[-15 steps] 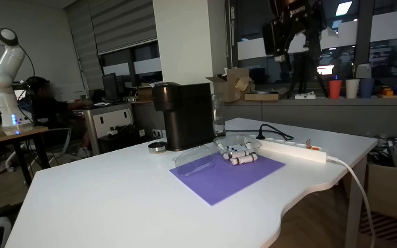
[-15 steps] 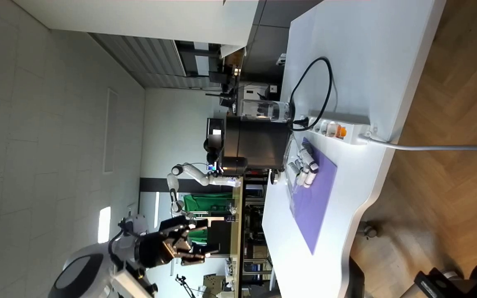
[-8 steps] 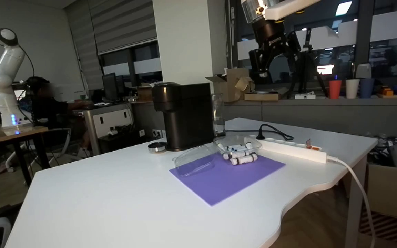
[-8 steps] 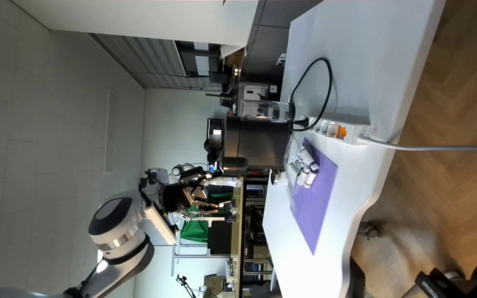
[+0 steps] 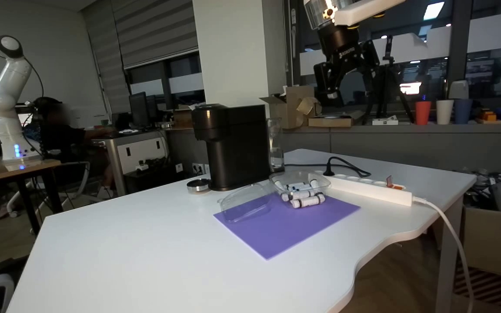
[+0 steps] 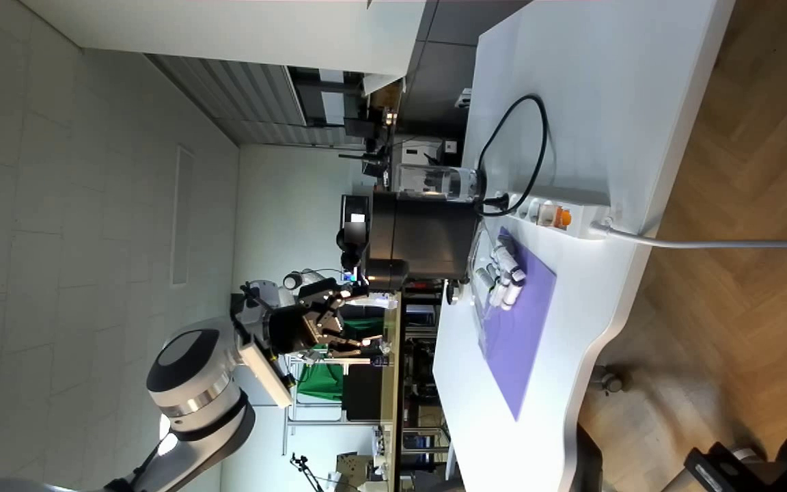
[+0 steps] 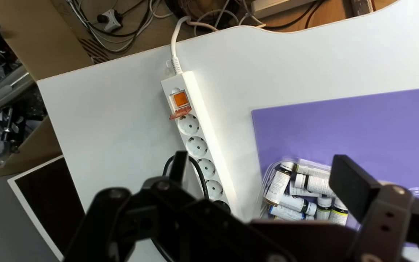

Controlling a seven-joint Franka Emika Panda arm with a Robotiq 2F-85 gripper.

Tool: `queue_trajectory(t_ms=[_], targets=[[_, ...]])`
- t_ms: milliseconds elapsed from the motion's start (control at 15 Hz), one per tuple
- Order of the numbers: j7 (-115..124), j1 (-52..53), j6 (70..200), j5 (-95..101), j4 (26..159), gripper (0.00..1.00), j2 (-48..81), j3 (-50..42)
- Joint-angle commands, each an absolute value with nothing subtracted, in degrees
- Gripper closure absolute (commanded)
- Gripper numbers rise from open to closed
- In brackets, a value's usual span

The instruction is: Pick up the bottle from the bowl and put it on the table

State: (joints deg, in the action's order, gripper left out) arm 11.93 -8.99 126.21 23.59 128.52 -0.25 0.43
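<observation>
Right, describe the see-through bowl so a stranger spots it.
Find the big black coffee machine on the white table. The bowl sits nearby, at the purple mat's edge facing the power strip. Unlike the clear plastic piece beside it, it holds white-labelled bottles.

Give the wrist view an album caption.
Open black gripper over a white table; a clear plastic bowl holds small white-capped bottles.

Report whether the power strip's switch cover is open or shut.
Open: in the wrist view the reddish cover stands flipped up, leaving the orange switch exposed.
</observation>
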Motion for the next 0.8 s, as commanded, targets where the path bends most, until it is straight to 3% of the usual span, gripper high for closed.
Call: queue_trajectory(t_ms=[0,267,733], targets=[[11.87,-7.23,126.02,23.53,128.43,0.0,-0.28,-1.32],[11.87,-7.21,126.02,23.53,128.44,0.0,-0.28,-1.35],[11.46,-9.34,144.21,25.12,119.24,0.0,10.61,-7.55]])
